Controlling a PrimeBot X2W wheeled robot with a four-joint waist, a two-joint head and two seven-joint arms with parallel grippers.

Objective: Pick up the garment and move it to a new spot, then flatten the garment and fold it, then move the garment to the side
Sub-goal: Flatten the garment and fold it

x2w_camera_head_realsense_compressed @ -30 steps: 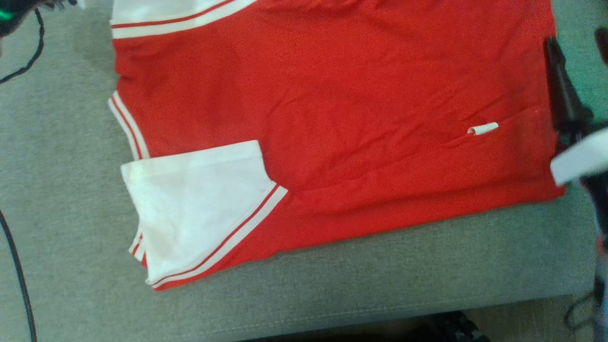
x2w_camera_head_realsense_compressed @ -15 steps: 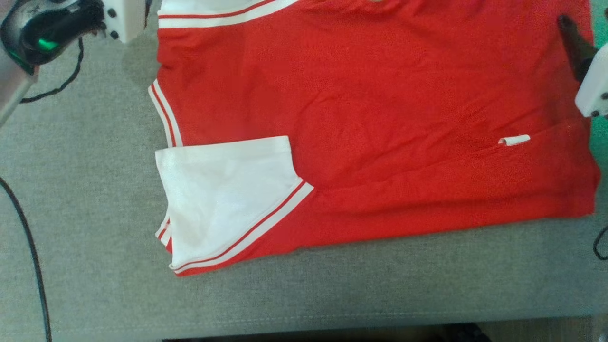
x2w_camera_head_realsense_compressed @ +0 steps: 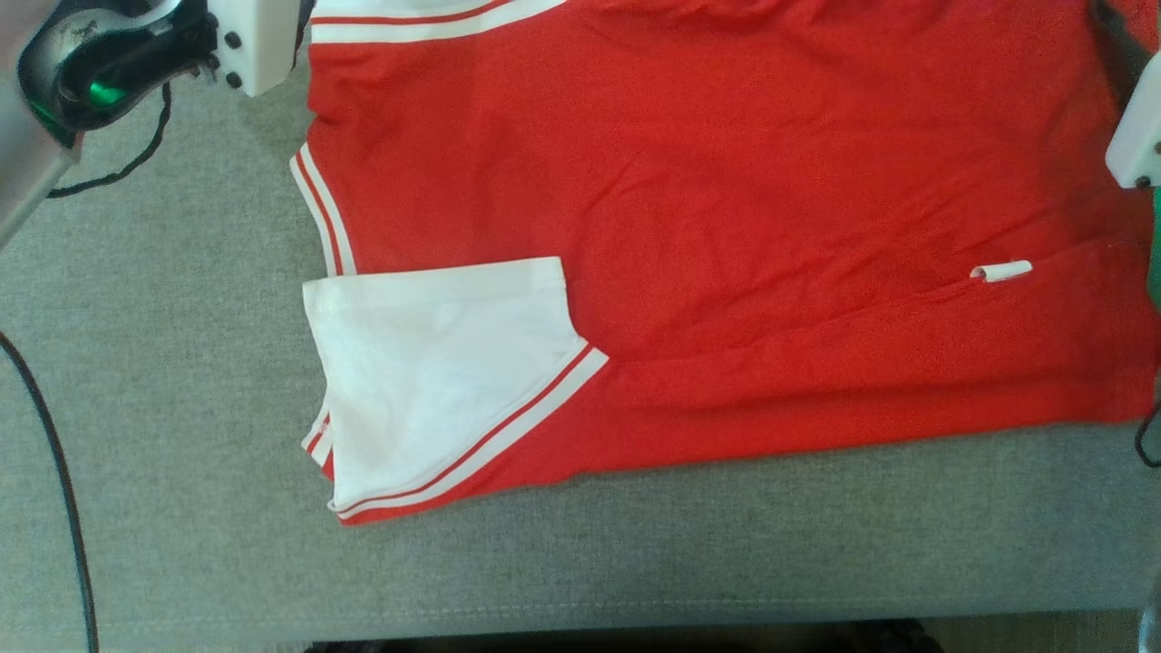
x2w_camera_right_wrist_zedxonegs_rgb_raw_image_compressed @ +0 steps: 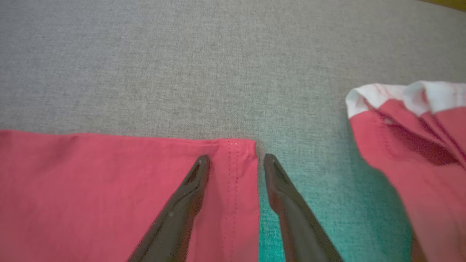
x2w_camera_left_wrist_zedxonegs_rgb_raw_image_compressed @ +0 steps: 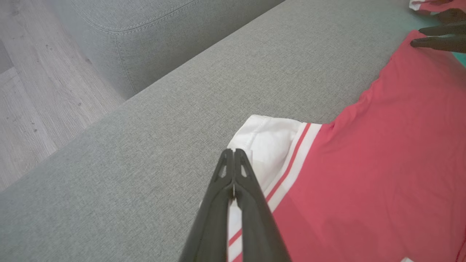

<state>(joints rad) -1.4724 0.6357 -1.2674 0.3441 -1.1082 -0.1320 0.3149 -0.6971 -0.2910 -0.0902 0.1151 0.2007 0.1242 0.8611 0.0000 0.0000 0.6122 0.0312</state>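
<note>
Garment [x2w_camera_head_realsense_compressed: 726, 227] flat on grey cushion [x2w_camera_head_realsense_compressed: 635, 562]; blk cable [x2w_camera_head_realsense_compressed: 68, 503] at L.

Grey fabric sofa [x2w_camera_head_realsense_compressed: 163, 363]; pale wood floor [x2w_camera_left_wrist_zedxonegs_rgb_raw_image_compressed: 36, 109].

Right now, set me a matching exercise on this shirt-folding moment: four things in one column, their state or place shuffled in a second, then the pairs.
Things
1. left claw
2. right claw
3. near sleeve
4. small tag

States or places
A. white, lying across the red shirt
B. shut, tips at the far sleeve
C. open, astride that shirt's corner
D. tiny pale strip on the red cloth, toward the right

Pairs: 1-B, 2-C, 3-A, 4-D
</note>
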